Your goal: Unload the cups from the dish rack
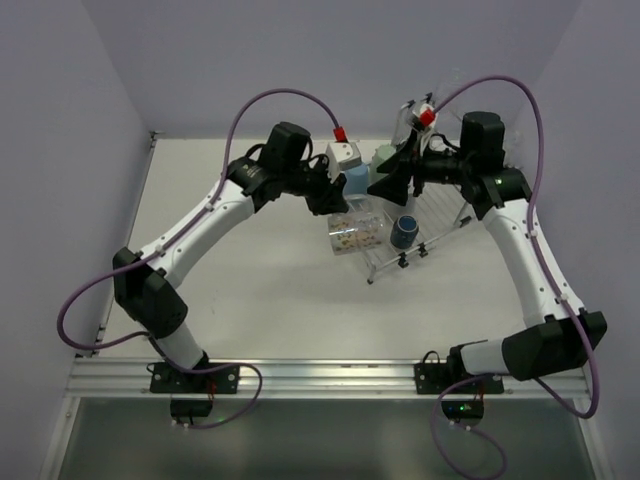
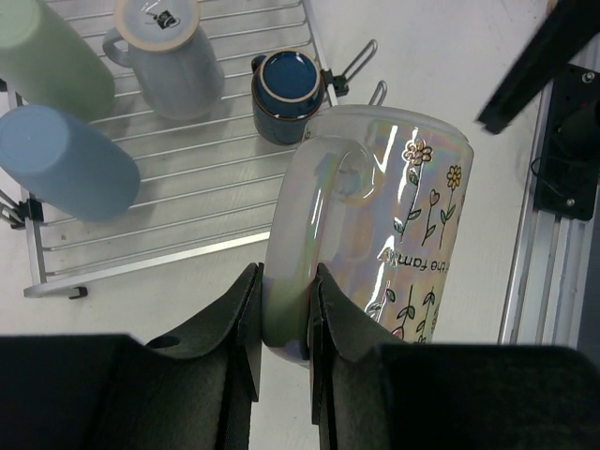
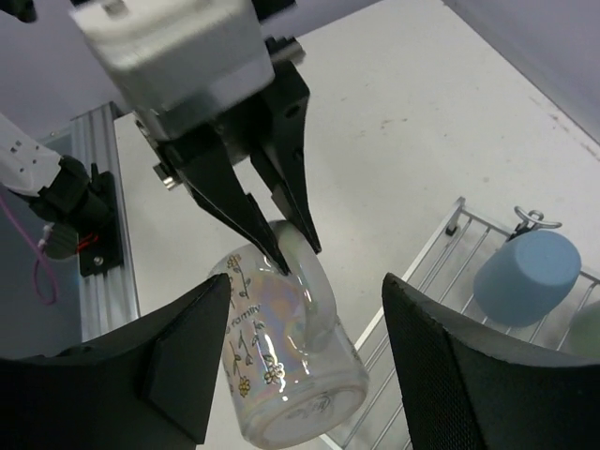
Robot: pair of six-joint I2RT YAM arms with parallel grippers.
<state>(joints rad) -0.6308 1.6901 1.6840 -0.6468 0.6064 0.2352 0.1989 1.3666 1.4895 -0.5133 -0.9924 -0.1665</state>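
My left gripper (image 2: 286, 309) is shut on the handle of a pearly mug (image 2: 375, 225) printed with flowers, held on its side beside the front-left corner of the dish rack (image 2: 187, 187). On the rack stand a dark blue cup (image 2: 286, 94), a light blue tumbler (image 2: 66, 159), a pale green tumbler (image 2: 52, 52) and an upturned grey-blue mug (image 2: 169, 56). My right gripper (image 3: 309, 375) is open above the pearly mug (image 3: 291, 356), its fingers wide on either side and not touching it. In the top view both grippers (image 1: 330, 195) (image 1: 388, 182) meet over the rack's left end (image 1: 420, 225).
An aluminium rail (image 1: 320, 375) runs along the table's near edge with both arm bases. Lilac walls close in the left, back and right. The right arm's base clamp (image 2: 572, 141) shows beyond the mug. Bare table (image 1: 270, 290) lies left and in front of the rack.
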